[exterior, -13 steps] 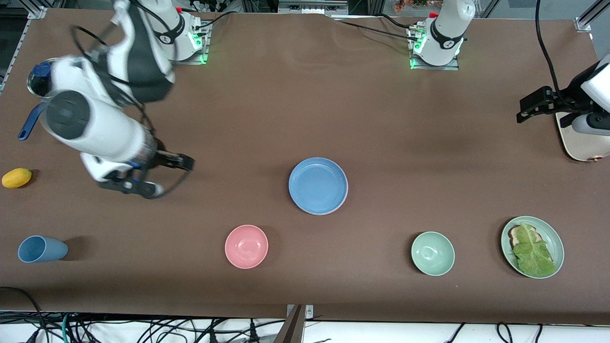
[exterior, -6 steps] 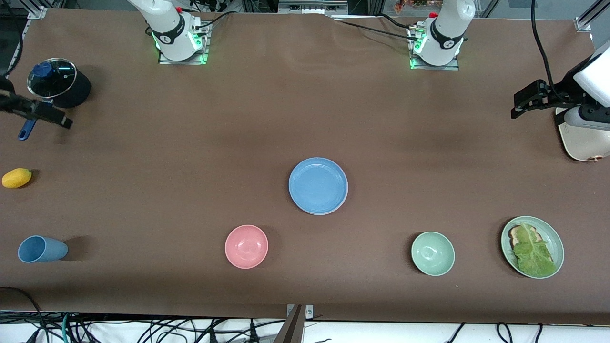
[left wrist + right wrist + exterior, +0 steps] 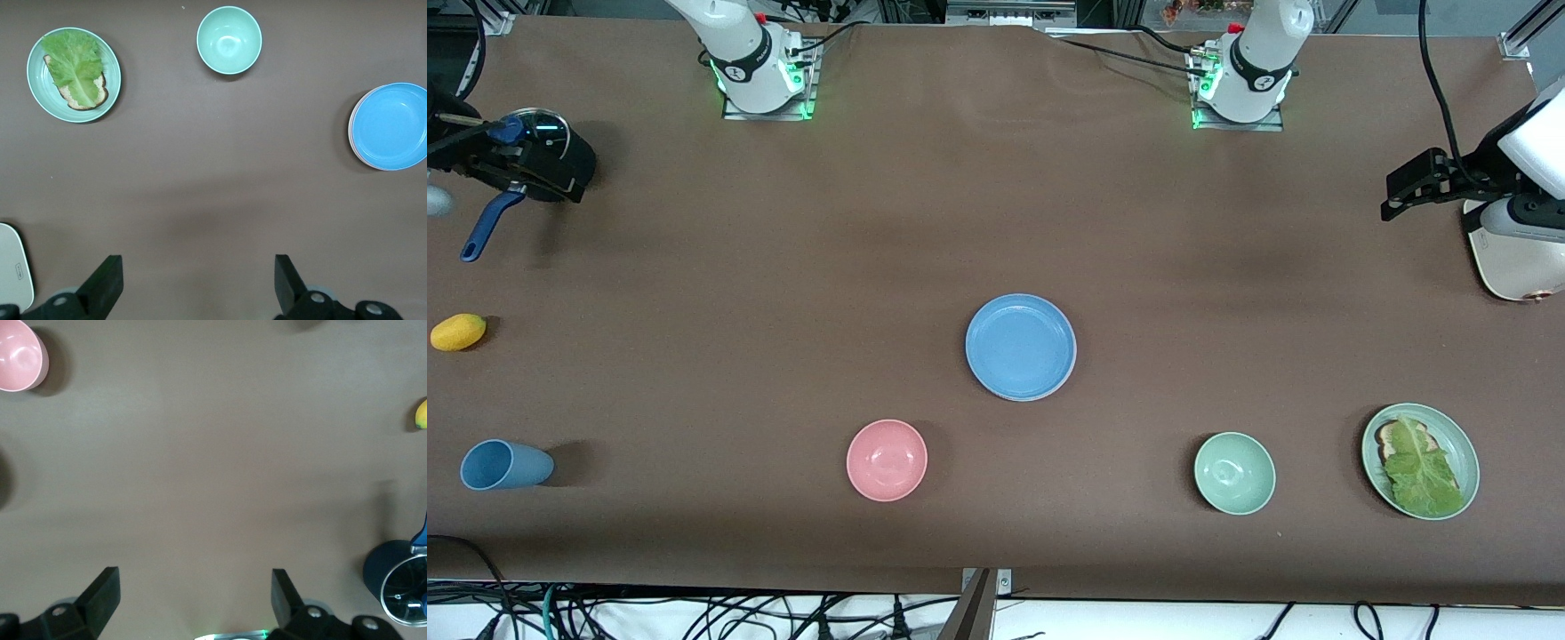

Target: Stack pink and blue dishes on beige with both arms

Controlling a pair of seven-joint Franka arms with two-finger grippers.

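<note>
Brown tabletop (image 3: 996,196) holds a round matte pastel blue plate (image 3: 1020,347) centrally; the left tool (image 3: 193,283) and right tool (image 3: 193,600) hover empty, fingers spread.

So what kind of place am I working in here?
Probably a robotics lab staged as a kitchen: a brown-covered table with two bolted-down arms, loose cables along its edge, and tableware like the blue plate and a lidded pot.

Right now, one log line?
stack: blue plate topmost | left pincer: open, empty | right pincer: open, empty, over pot
</note>
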